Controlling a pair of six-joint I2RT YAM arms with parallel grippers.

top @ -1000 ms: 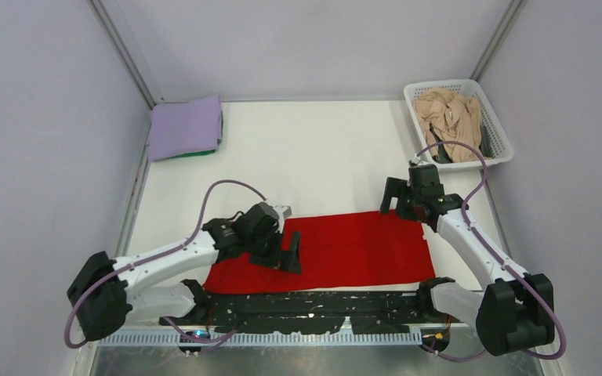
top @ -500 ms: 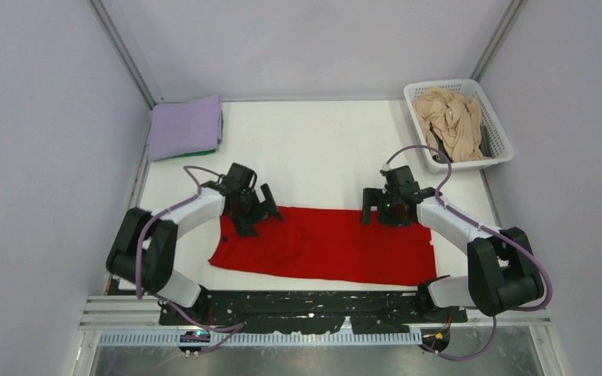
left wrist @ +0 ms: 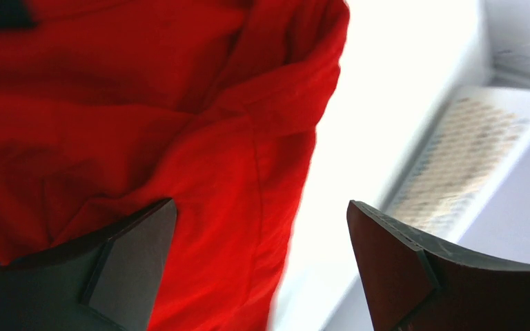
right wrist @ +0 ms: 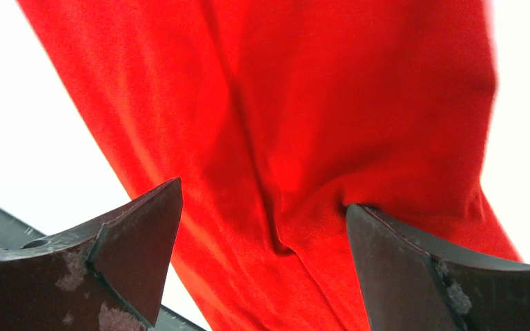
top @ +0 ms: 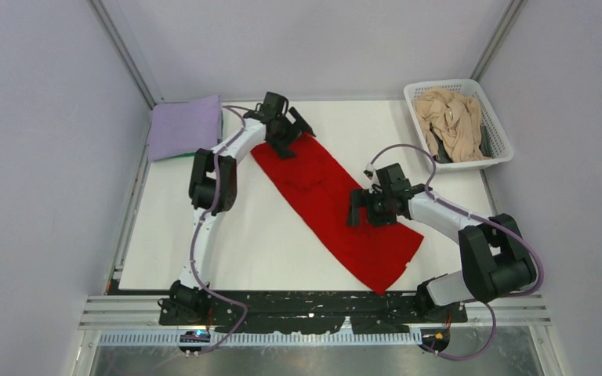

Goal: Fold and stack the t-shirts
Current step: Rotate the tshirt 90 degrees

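Observation:
The bright red t-shirt (top: 331, 204) lies folded in a long strip, running diagonally from the back centre to the front right. My left gripper (top: 292, 138) is open over its far end; in the left wrist view (left wrist: 261, 207) red cloth (left wrist: 145, 124) lies under the left finger. My right gripper (top: 366, 216) is open over the strip's middle; in the right wrist view (right wrist: 262, 196) red cloth (right wrist: 331, 103) fills the gap between the jaws. The folded lavender t-shirt (top: 184, 125) lies on the green one (top: 197, 154) at the back left. The beige t-shirt (top: 448, 121) is crumpled in the basket.
The white lattice basket (top: 470, 84) stands at the back right corner; it shows blurred in the left wrist view (left wrist: 455, 158). Grey walls enclose the white table (top: 204, 235) on three sides. A black rail (top: 313, 309) runs along the near edge.
The red shirt has swung from lying crosswise near the front to a diagonal. My left arm has reached far back with its end. My right gripper has shifted slightly forward and left.

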